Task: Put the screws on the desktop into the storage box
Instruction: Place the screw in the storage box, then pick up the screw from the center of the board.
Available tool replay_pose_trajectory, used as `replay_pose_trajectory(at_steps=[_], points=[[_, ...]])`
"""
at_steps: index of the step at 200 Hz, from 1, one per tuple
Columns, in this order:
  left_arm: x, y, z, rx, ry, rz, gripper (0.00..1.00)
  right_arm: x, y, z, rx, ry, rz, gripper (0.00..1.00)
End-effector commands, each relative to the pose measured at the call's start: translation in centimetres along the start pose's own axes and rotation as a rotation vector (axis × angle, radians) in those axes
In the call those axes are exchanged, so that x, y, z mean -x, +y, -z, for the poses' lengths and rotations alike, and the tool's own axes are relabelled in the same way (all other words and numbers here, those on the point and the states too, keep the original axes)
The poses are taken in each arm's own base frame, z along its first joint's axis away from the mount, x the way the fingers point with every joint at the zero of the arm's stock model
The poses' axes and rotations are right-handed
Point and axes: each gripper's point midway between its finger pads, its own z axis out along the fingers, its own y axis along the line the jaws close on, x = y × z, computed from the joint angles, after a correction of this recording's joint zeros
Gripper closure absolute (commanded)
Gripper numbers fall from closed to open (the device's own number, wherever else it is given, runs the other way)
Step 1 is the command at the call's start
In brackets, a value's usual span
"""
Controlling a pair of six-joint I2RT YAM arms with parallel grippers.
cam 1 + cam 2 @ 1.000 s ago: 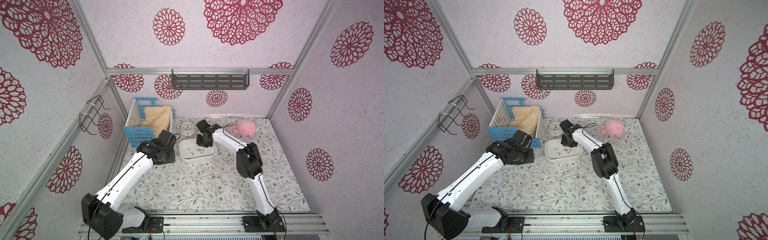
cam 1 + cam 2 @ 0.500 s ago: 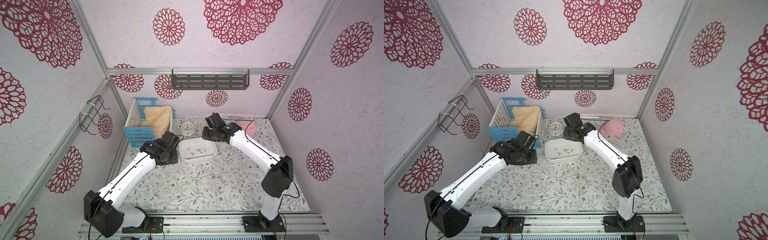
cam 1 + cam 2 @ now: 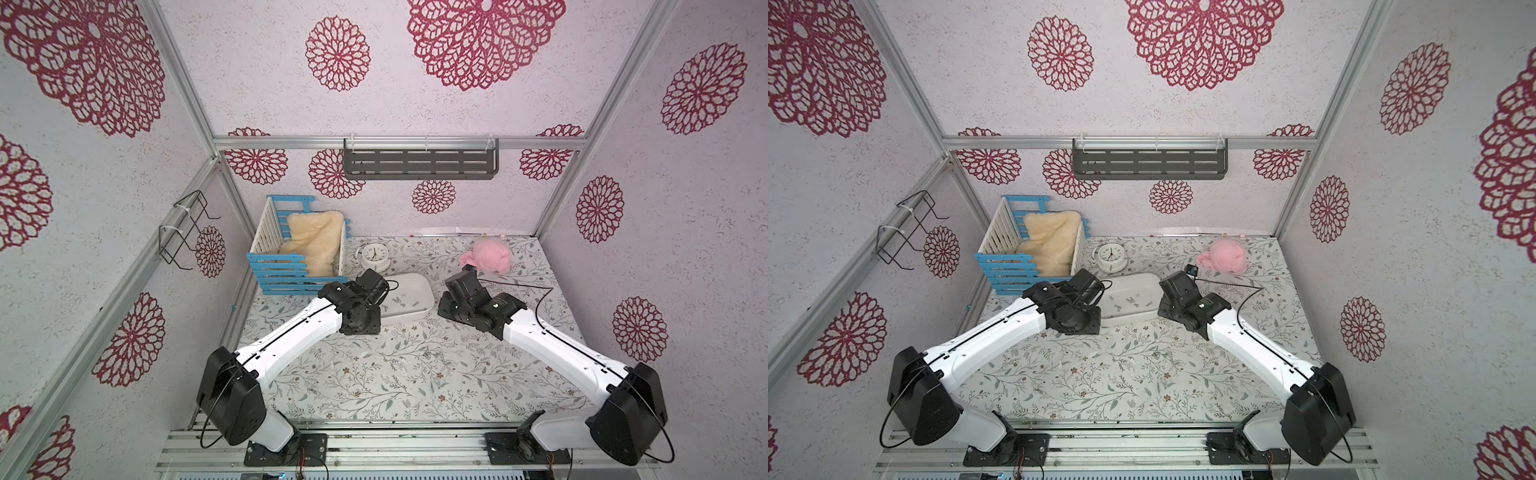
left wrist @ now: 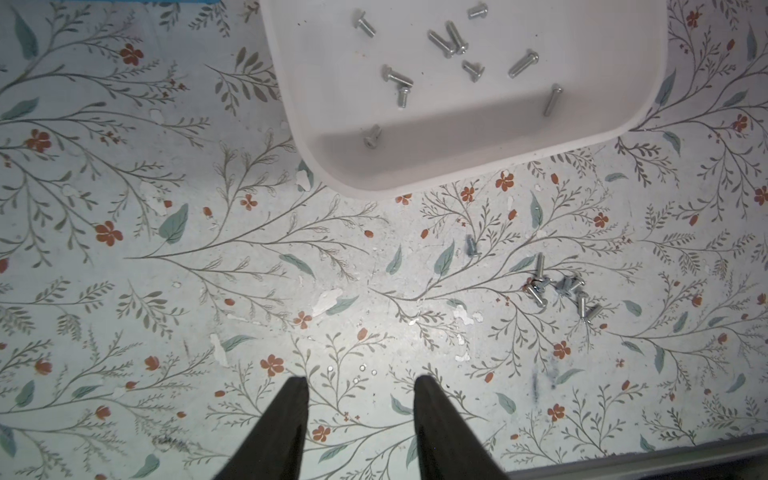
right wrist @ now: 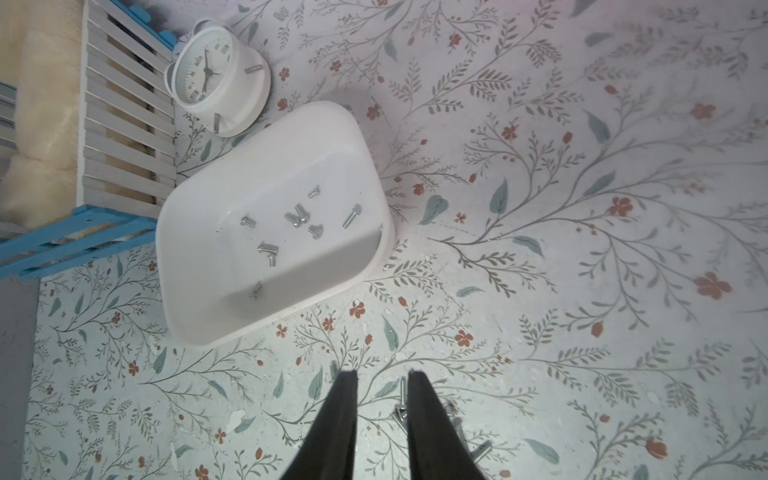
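Observation:
The white storage box [image 3: 419,309] sits at the back middle of the desktop [image 3: 395,374], with several silver screws [image 4: 449,41] lying inside it. More loose screws [image 4: 557,291] lie clustered on the desktop in front of the box, and one screw [image 4: 471,246] lies apart from them. My left gripper [image 4: 359,380] hovers open over bare desktop near the box's left end, with nothing between its fingers. My right gripper [image 5: 382,374] hangs just right of the box [image 5: 187,332], its jaws a little apart and empty. Loose screws [image 5: 401,399] lie on the desktop beneath and beside its fingers.
A white clock [image 3: 374,255] stands right behind the box. A blue-and-white crate [image 3: 299,253] holding cream fleece is at the back left. A pink plush [image 3: 488,257] lies at the back right. A grey shelf [image 3: 419,164] hangs on the back wall.
My right arm has swung from above the box's back edge to the right and toward the front, off the box, and its jaws have parted a little. The left arm has moved a little to the right and down.

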Motion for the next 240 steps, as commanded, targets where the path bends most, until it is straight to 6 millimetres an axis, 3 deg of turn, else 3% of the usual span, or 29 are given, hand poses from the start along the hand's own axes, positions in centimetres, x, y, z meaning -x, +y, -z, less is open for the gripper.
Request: replay_pose_trajectory(at_steps=[1,49,99,169,232,234,240], points=[[0.8,-2.4,-0.1,-0.034,-0.022,-0.019,0.53,1.7,-1.0,1.8,0.013,-0.096,-0.082,0.73],[0.0,-5.8,-2.2,-0.044,0.016,-0.077,0.52,1.5,-4.2,2.7,-0.035,-0.096,-0.115,0.70],[-0.7,-7.6,-4.3,-0.053,0.050,-0.102,0.52,0.9,-6.2,2.9,-0.064,-0.083,-0.129,0.68],[-1.5,-9.1,-7.2,-0.053,0.095,-0.135,0.51,1.1,-7.8,4.3,-0.073,-0.099,-0.155,0.67],[-1.7,-9.9,-9.2,-0.060,0.118,-0.139,0.51,1.0,-8.1,3.7,-0.080,-0.085,-0.157,0.66],[-2.2,-9.7,-10.2,-0.042,0.140,-0.143,0.51,1.0,-8.1,3.7,-0.080,-0.085,-0.157,0.66],[-2.3,-9.8,-10.7,-0.037,0.146,-0.145,0.50,1.0,-8.1,3.7,-0.078,-0.086,-0.157,0.66]])
